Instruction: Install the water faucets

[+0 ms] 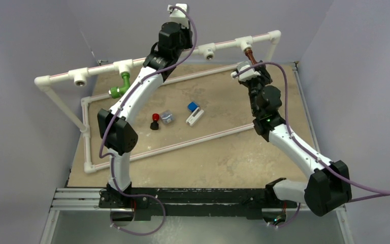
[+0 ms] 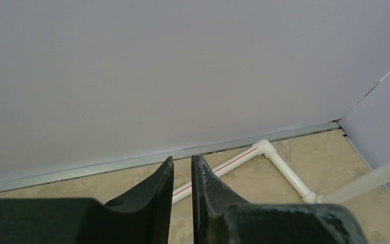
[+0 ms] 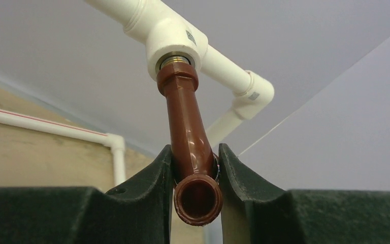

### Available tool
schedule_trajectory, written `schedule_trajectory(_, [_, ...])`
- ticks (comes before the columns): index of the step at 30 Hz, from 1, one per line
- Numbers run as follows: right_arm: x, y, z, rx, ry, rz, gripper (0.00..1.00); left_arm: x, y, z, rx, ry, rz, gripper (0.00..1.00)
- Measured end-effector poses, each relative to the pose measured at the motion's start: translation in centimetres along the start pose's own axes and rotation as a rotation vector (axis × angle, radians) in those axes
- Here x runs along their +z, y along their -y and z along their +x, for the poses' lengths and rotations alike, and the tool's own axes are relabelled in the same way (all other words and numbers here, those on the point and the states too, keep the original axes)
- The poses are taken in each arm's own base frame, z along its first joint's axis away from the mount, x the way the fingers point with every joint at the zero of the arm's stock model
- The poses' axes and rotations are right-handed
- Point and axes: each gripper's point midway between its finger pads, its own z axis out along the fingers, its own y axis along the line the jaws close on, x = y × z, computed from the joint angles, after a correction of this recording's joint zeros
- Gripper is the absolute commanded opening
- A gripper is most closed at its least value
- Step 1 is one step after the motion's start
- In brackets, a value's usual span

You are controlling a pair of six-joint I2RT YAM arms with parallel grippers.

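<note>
Pale lilac walls enclose a beige stone-patterned tabletop [image 1: 208, 157] carrying a white plastic pipe frame [image 1: 99, 69]. Near its far right corner, the right gripper [image 3: 195, 152] is clamped on the reddish-brown bent plastic faucet [image 3: 188, 122], whose hex end sits in a white tee fitting [image 3: 175, 40]. It is best turned squarely about the socket's axis, never levered sideways. The bright green bent plastic faucet [image 1: 122, 85] hangs from a tee far left. The left gripper [image 2: 183, 168] is closed and empty.
</note>
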Motion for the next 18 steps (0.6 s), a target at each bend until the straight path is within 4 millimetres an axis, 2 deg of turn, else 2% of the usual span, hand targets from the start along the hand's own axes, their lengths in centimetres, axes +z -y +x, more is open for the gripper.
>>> schedule_trajectory(18, [-0.1, -1.9, -1.1, 0.653, -0.014, -0.053, 0.00, 0.0, -0.2, -0.1, -0.001, 0.000, 0.001, 0.16])
